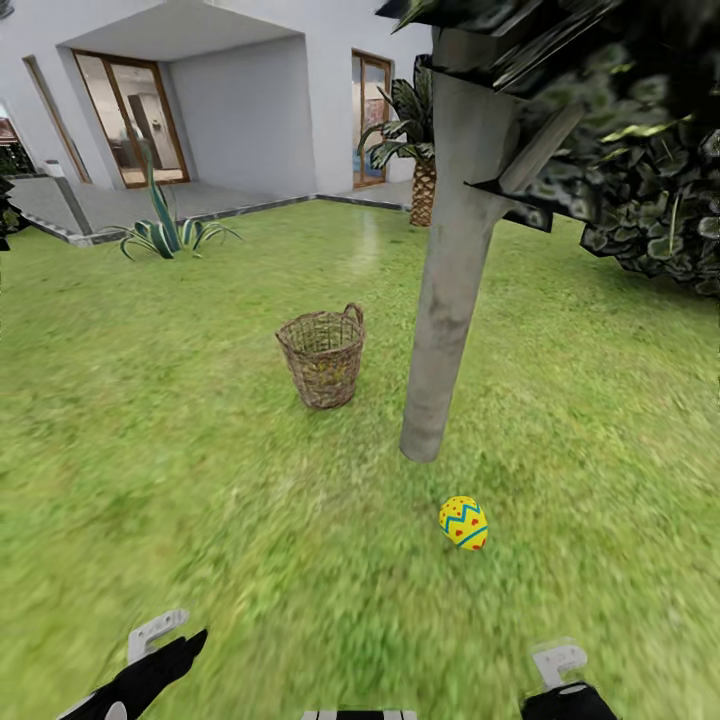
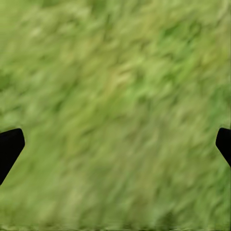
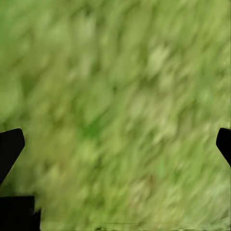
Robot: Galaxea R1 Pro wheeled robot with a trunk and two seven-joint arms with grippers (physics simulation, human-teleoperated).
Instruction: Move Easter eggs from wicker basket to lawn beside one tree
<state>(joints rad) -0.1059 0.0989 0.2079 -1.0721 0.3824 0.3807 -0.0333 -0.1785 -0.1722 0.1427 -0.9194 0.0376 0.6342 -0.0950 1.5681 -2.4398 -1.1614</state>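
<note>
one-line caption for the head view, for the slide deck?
One Easter egg lies on the lawn by the tree; wicker basket stands beyond.

Even daylight, no hard shadows; lawn blurred in wrist views.

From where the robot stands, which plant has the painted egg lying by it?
The tree with the smooth pale grey trunk. The egg lies on the lawn near its foot; the scaly palm and spiky plant stand far back by the house.
</note>
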